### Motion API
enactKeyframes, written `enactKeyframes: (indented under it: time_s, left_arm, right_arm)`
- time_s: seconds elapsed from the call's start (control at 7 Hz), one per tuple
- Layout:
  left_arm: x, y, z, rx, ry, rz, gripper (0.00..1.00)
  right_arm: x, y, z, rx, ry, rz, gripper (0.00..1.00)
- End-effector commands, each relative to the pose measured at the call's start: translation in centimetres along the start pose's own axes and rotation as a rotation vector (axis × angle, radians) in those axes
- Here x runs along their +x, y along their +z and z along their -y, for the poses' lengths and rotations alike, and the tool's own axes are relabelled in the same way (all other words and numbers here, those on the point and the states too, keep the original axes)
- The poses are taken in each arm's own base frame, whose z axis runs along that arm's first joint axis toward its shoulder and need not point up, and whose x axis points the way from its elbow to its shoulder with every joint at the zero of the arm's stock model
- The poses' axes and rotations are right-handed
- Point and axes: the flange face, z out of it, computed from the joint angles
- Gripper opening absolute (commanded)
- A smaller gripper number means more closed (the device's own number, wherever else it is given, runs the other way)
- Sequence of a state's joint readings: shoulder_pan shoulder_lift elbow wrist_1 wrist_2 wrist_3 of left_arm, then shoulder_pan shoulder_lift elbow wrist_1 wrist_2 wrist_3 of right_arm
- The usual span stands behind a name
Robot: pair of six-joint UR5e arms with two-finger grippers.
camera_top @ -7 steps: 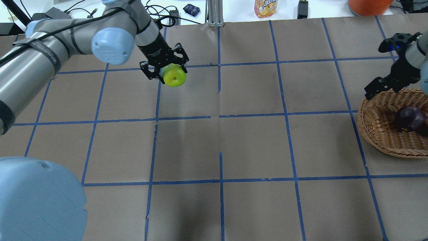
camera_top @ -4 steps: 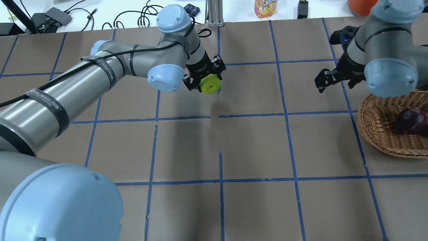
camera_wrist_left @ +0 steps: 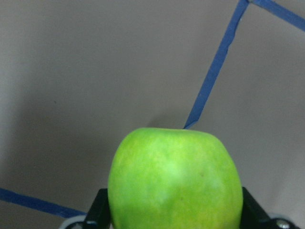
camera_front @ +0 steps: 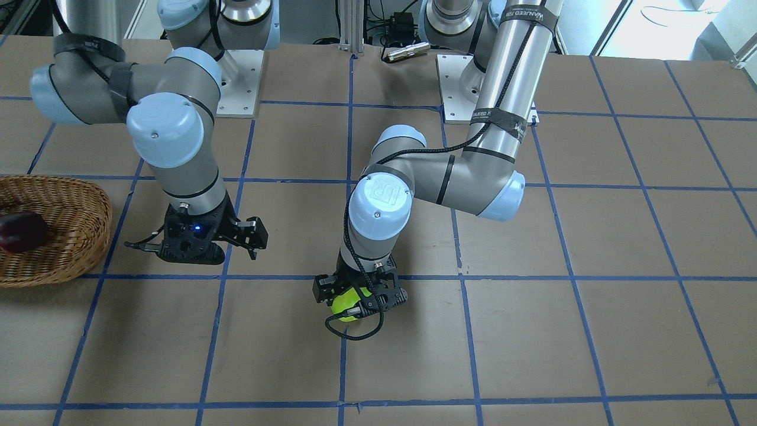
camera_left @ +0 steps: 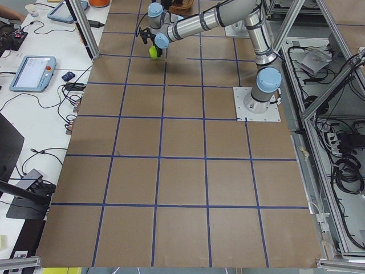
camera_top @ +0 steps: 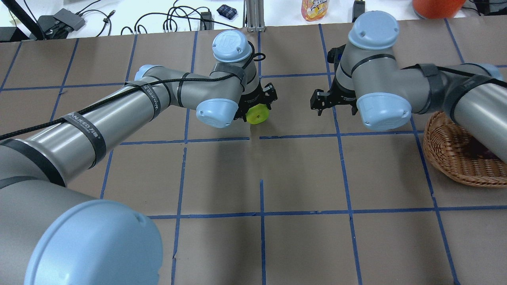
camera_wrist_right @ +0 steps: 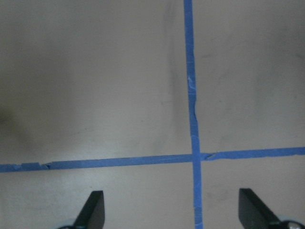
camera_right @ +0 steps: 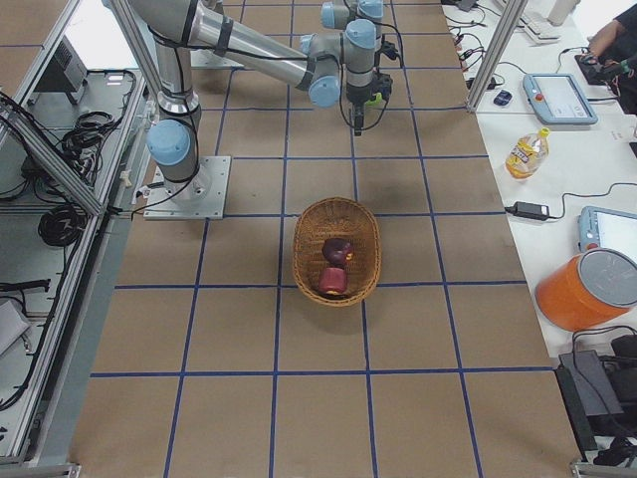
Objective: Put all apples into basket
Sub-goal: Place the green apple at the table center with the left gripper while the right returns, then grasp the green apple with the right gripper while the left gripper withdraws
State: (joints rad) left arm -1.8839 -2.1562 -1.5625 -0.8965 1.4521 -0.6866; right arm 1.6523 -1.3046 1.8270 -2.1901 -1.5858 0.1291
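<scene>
My left gripper (camera_top: 256, 106) is shut on the bright green apple (camera_top: 257, 115) and holds it just above the table near the far middle; the apple fills the left wrist view (camera_wrist_left: 175, 183) and shows in the front view (camera_front: 348, 303). My right gripper (camera_top: 333, 103) is open and empty, a short way to the apple's right; its fingers (camera_wrist_right: 93, 210) frame bare table. The wicker basket (camera_right: 336, 211) sits at the right edge and holds the dark maroon apple (camera_right: 337, 249) and the red apple (camera_right: 331, 281). In the overhead view my right arm hides part of the basket (camera_top: 447, 158).
A juice bottle (camera_top: 315, 8), an orange container (camera_top: 435, 7), cables and a small dark pouch (camera_top: 227, 11) lie on the white bench beyond the table's far edge. Blue tape lines grid the brown table (camera_top: 301, 174).
My left arm has carried the green apple rightwards to the table's middle. My right arm has swung left, away from the basket, and now faces the apple.
</scene>
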Motion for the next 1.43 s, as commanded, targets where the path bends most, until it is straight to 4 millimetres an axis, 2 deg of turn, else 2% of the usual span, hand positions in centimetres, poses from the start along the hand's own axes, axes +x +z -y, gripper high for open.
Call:
enactKeyframes:
  time_s: [0.0,0.14,0.29,0.43,0.57,0.71,0.86,1.0,1.14,1.29]
  left_arm:
    - [-2.2,-3.5,1.2,-0.021,0.077,-0.085,1.00]
    - [-5.8,-7.7,4.7,0.046,0.187,-0.106,1.00]
    - [-9.1,-12.4,6.7,0.081,0.227,-0.116,0.85]
    - [-12.4,-17.8,6.1,0.001,0.290,-0.066,0.20]
    - [-16.0,-23.4,5.5,-0.057,0.270,-0.013,0.00]
    - [-19.2,-27.9,5.1,-0.079,0.292,0.036,0.00]
    - [-21.9,-32.0,3.9,-0.105,0.316,0.086,0.00]
    - [-23.8,-35.1,2.7,-0.121,0.298,0.130,0.00]
    - [-24.6,-36.6,1.9,-0.120,0.295,0.180,0.00]
    - [-24.2,-37.1,1.0,-0.122,0.282,0.180,0.00]
  right_arm:
    - [-2.6,0.0,1.4,0.034,-0.007,0.005,1.00]
    - [-3.5,-0.2,2.3,0.041,-0.017,0.015,1.00]
    - [-5.0,0.0,2.4,0.046,-0.039,0.021,1.00]
    - [-6.4,0.0,3.0,0.052,-0.016,0.033,1.00]
    - [-9.8,-0.2,3.7,0.063,-0.015,0.084,1.00]
    - [-13.4,1.4,3.7,0.052,-0.048,0.085,1.00]
    - [-15.9,3.1,3.6,0.037,-0.028,0.092,1.00]
    - [-17.9,4.2,3.1,0.051,-0.027,0.103,1.00]
    - [-19.0,5.5,2.6,0.039,-0.045,0.101,0.98]
    - [-19.1,6.9,2.3,0.028,-0.051,0.095,0.97]
